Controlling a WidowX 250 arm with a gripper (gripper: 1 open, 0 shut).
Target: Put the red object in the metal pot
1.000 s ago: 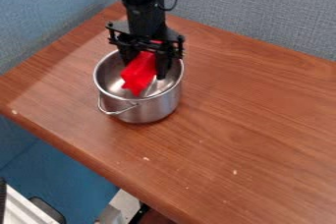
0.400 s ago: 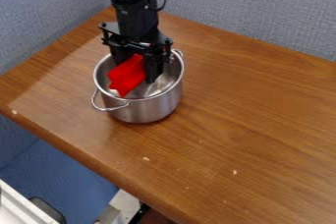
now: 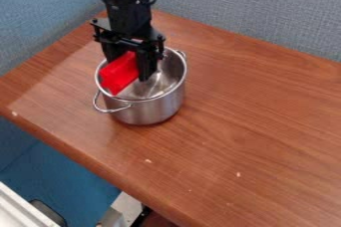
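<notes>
You are looking at the metal pot (image 3: pixel 143 94) standing on the wooden counter (image 3: pixel 240 121), near the counter's far left corner, with its thin wire handle hanging down its front left side. The red object (image 3: pixel 120 74) sits tilted inside the pot, its upper end between your gripper's jaws and its lower end pointing toward the pot's front left rim. Your gripper (image 3: pixel 134 69) points straight down over the pot's left half, and its black jaws are clamped on the red object, one on either side of it
</notes>
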